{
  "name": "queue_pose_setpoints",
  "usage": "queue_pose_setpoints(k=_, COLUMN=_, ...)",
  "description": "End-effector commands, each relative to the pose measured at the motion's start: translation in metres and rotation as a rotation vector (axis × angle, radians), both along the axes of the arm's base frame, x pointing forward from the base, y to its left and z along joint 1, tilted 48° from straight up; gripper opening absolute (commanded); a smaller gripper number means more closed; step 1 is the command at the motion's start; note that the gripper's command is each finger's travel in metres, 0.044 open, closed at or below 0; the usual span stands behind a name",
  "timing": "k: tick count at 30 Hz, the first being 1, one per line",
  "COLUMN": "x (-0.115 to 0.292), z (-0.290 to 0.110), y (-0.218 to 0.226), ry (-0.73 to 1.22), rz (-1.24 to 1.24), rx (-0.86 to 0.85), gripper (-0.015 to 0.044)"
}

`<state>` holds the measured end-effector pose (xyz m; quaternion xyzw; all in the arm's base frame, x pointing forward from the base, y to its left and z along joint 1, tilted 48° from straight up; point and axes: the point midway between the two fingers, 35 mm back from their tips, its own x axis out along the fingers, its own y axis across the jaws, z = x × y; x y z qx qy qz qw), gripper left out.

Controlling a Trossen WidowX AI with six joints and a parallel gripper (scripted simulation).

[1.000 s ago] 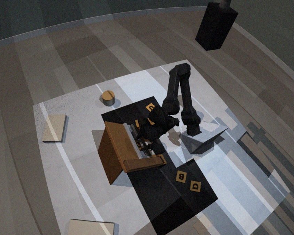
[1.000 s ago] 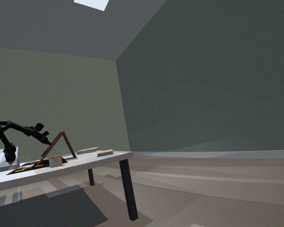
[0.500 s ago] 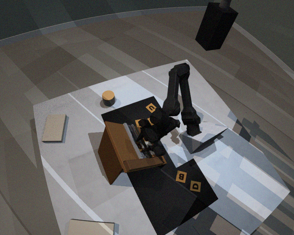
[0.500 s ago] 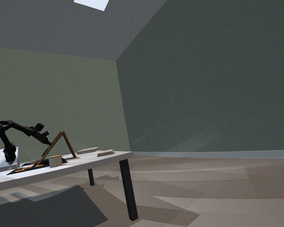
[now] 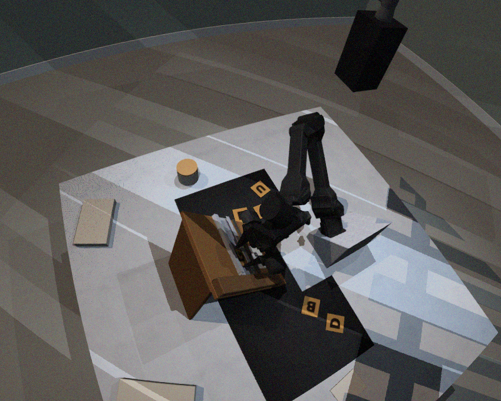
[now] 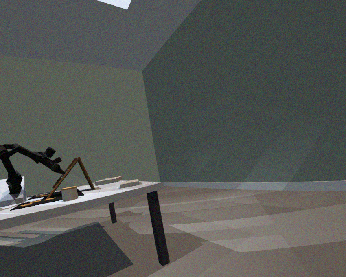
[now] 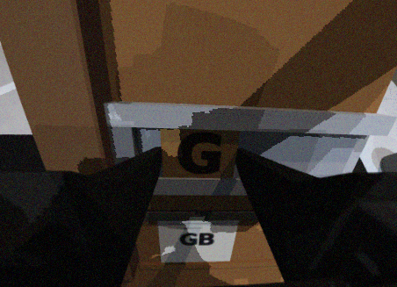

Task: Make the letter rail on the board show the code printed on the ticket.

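Observation:
My gripper (image 5: 243, 255) (image 6: 63, 172) (image 7: 199, 153) is shut on the G tile (image 7: 171, 139), one finger on each side. The tile is upright between the strips of the grey rail (image 7: 149, 116) (image 5: 227, 234) on the sloping wooden board (image 7: 211, 46) (image 5: 207, 241) (image 6: 56, 185). In the wrist view a short gap separates the tile from the rail's left end. The ticket (image 7: 220, 252) below the rail reads GB. The B tile (image 5: 310, 302) and the D tile (image 5: 329, 316) lie on the black mat (image 5: 259, 341). The U tile (image 5: 254, 188) lies at its far end, near two partly hidden tiles.
A round orange-topped can (image 5: 187, 167) (image 6: 69, 194) stands beyond the mat. A tan block (image 5: 94, 222) lies at the table's left, another (image 5: 155, 391) at the lower edge. A pale wedge (image 5: 354, 230) is under the arm base. A raised wooden wall (image 7: 48, 76) borders the board.

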<state>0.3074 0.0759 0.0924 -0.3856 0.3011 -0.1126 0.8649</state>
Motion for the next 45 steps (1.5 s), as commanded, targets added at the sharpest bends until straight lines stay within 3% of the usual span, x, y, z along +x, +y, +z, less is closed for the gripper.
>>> queue_pose_setpoints(k=1, x=0.0, z=-0.001, y=0.001, ry=-0.006, rz=-0.006, rx=0.001, gripper=0.0)
queue_pose_setpoints(k=13, x=0.0, z=-0.006, y=0.006, ry=-0.006, rz=-0.006, rx=0.001, gripper=0.0)
queue_pose_setpoints(k=24, x=-0.003, z=-0.004, y=0.007, ry=-0.005, rz=-0.005, rx=0.001, gripper=0.0289)
queue_pose_setpoints(k=45, x=-0.02, z=0.002, y=0.017, ry=-0.004, rz=-0.006, rx=0.002, gripper=0.0295)
